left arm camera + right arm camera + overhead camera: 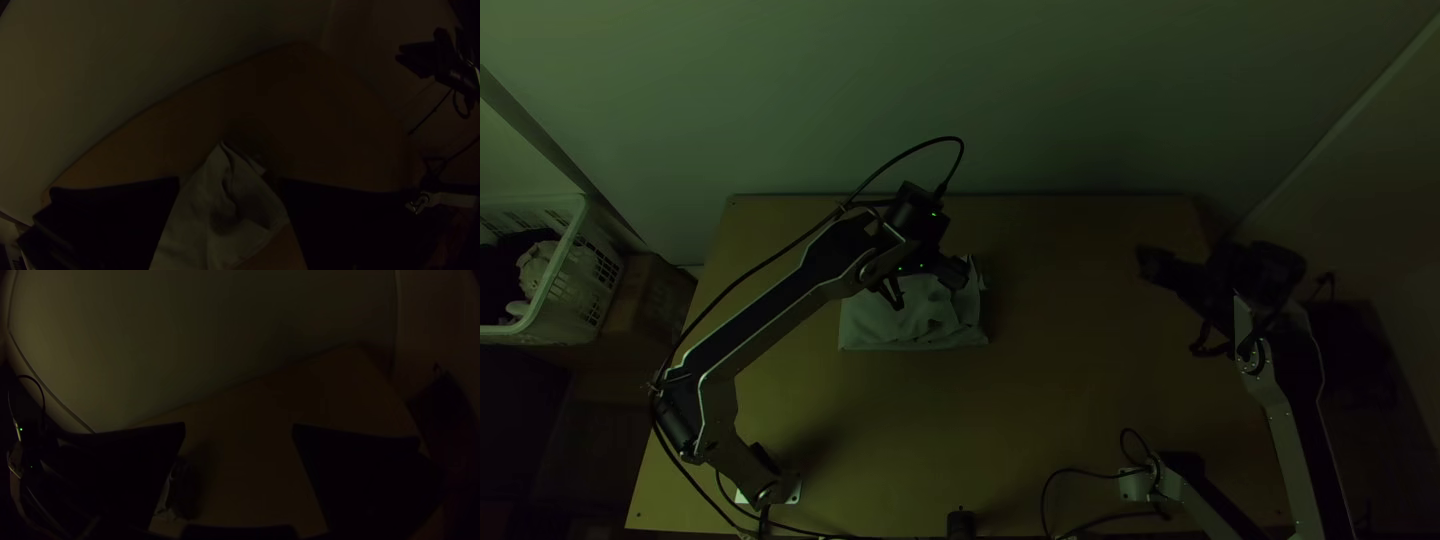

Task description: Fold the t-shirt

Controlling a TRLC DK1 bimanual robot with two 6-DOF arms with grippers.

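Observation:
The pale t-shirt [905, 325] lies as a small, roughly rectangular bundle left of the table's middle, its lower edge straight and its top wrinkled. My left gripper [922, 284] stands open over its far part. From the left wrist, the shirt [197, 230] shows a raised, creased corner between the spread fingers of my left gripper [230, 184]; contact cannot be told. Well to the right of the shirt, my right gripper [1180, 303] is open above the table's right side. In the right wrist view, my right gripper [239, 429] has nothing between its fingertips; a piece of shirt [164, 502] is partly hidden behind one finger.
A wooden table [1080, 370] stands against the wall, with bare surface between the shirt and the right arm. A white basket [565, 270] holding cloth is off to the left beside a cardboard box [650, 300]. Cables and another arm-like part [1180, 485] are at the near right.

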